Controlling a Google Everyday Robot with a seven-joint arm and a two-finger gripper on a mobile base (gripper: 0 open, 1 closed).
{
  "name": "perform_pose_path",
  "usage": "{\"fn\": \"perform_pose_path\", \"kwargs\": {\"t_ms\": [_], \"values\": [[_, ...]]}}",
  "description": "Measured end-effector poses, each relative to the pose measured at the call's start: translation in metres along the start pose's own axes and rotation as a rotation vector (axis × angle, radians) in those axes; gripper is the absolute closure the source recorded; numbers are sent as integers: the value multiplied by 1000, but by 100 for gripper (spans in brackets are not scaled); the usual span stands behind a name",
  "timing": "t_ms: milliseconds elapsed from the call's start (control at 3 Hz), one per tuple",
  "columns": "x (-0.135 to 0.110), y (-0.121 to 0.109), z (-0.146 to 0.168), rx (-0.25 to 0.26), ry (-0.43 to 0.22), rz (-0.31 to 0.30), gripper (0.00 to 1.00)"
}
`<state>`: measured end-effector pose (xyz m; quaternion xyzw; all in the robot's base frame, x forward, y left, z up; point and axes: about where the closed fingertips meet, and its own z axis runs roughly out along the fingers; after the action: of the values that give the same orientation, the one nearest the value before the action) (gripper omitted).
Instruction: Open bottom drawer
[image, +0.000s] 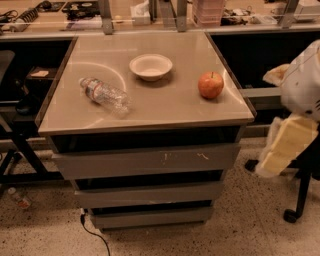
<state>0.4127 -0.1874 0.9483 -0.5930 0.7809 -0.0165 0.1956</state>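
The bottom drawer (152, 217) is the narrowest grey panel, lowest in the cabinet, just above the floor. Its plain face sits set back under the mid-width drawer (150, 194). Above that is the widest drawer (145, 161), which has white scratch marks. All three faces look pushed in. My arm and gripper (282, 147) show as white and pale yellow parts at the right edge. They are to the right of the cabinet, about level with the top drawer, and touch no drawer.
On the cabinet top (165, 107) lie a plastic bottle (104, 93), a white bowl (150, 66) and a red apple (210, 85). A chair base with castor (291, 215) stands at the right. A black cable (95, 235) runs on the floor, and a small bottle (19, 198) lies at the left.
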Motion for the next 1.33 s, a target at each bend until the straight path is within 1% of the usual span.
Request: {"fn": "perform_pose_path", "kwargs": {"t_ms": [333, 667, 1000, 1333], "values": [[-18, 41, 49, -33, -69, 2, 0], [-8, 60, 76, -75, -47, 10, 0], [-8, 61, 76, -77, -47, 10, 0], [-9, 78, 95, -138, -66, 36, 0]]}}
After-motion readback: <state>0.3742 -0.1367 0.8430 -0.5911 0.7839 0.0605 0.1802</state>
